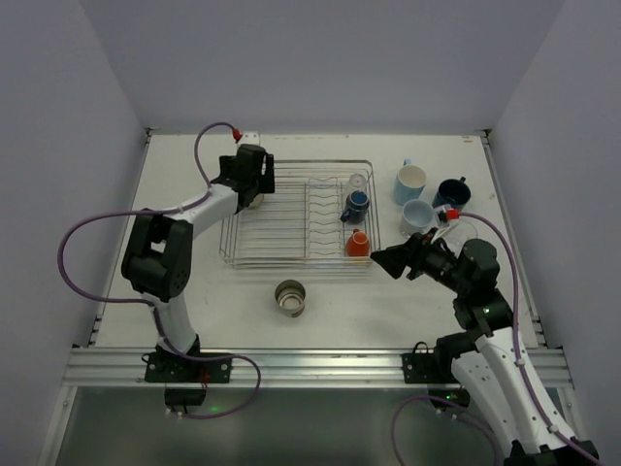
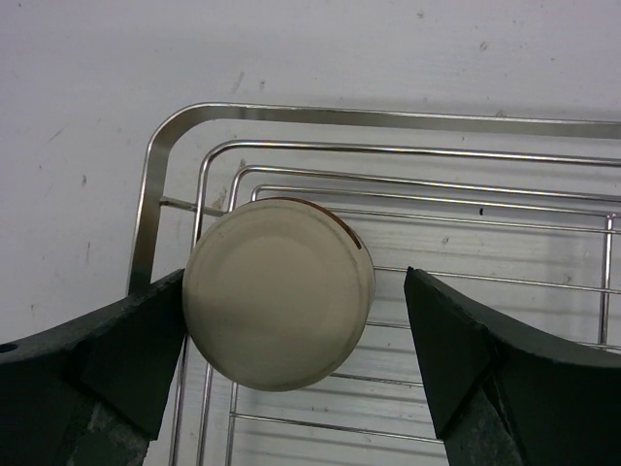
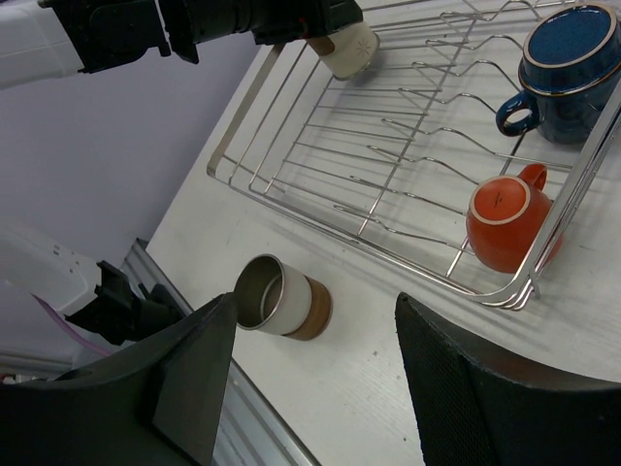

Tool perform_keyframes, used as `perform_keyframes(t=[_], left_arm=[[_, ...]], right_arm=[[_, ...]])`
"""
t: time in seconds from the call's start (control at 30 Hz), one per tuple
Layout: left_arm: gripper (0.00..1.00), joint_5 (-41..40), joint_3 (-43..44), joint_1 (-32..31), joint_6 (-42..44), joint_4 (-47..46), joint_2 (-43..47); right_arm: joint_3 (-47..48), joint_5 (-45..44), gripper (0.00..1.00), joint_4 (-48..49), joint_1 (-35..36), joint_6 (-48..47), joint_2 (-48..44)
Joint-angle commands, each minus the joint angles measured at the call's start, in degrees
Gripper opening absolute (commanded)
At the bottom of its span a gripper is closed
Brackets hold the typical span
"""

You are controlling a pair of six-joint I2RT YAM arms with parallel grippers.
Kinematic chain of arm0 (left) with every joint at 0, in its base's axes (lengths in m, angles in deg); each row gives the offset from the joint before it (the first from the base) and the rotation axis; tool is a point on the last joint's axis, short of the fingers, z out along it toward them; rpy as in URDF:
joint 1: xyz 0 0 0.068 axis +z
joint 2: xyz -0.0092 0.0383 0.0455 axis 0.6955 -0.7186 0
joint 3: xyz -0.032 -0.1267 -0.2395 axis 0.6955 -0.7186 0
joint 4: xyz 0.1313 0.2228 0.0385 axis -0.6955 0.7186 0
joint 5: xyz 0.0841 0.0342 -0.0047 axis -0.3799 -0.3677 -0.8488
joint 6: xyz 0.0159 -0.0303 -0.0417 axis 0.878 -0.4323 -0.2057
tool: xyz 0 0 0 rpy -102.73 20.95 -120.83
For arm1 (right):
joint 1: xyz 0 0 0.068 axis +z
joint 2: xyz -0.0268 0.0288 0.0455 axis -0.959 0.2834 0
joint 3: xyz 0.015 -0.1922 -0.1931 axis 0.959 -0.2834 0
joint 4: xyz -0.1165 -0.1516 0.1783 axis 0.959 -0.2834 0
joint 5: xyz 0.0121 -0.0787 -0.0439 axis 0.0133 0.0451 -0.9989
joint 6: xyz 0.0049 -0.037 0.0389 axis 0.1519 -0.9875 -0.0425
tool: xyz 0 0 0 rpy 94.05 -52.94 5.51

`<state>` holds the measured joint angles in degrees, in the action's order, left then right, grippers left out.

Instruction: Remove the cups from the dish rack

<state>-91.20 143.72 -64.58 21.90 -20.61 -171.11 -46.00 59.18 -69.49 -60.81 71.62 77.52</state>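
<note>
The silver wire dish rack (image 1: 291, 254) sits mid-table. In it are an upside-down cream cup (image 2: 278, 291) at the far left corner, a small dark blue cup (image 1: 356, 204), a clear glass (image 1: 358, 181) and a small orange cup (image 1: 357, 244). My left gripper (image 1: 250, 184) is open around the cream cup; a gap shows at the right finger (image 2: 456, 340). My right gripper (image 1: 388, 260) is open and empty, just right of the orange cup (image 3: 505, 221). A metallic grey-brown cup (image 1: 290, 298) stands upright in front of the rack.
Two light blue cups (image 1: 409, 183) (image 1: 418, 216) and a navy cup (image 1: 451, 192) stand on the table right of the rack, close behind my right arm. The rack's raised wire rim (image 2: 155, 194) runs beside the cream cup.
</note>
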Motion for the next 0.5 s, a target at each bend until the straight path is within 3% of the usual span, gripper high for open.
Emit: perform_keyframes(t=[0.0,0.13,0.2,0.23,0.27,0.33,0.47], left_arm=[[0.92,1.2,1.9,0.6,0.5,-4.5,-1.0],[0.8,2.4,1.3,0.6,0.6,-5.3,-1.6],[0.71,2.7,1.1,0.6,0.6,-5.3,-1.1],[0.6,3.0,0.7,0.6,0.6,-6.3,-0.6],[0.55,3.8,0.6,0.6,0.2,-7.6,0.0],[0.44,5.0,-0.5,0.6,-0.5,-8.2,2.9],[0.35,12.2,-4.1,0.6,-4.3,-9.7,12.4]], right_arm=[[2.9,0.8,0.68,2.0,0.5,0.9,0.9],[3.0,0.0,0.68,2.5,1.2,1.4,1.4],[2.8,-0.2,0.68,3.0,1.4,1.8,1.8],[2.7,-0.1,0.68,3.2,1.9,2.4,2.0],[2.5,-0.2,0.68,4.4,2.2,2.8,2.2],[2.0,-0.9,0.69,5.8,3.8,3.8,3.1],[2.2,-3.2,0.74,12.0,8.1,6.7,5.8]])
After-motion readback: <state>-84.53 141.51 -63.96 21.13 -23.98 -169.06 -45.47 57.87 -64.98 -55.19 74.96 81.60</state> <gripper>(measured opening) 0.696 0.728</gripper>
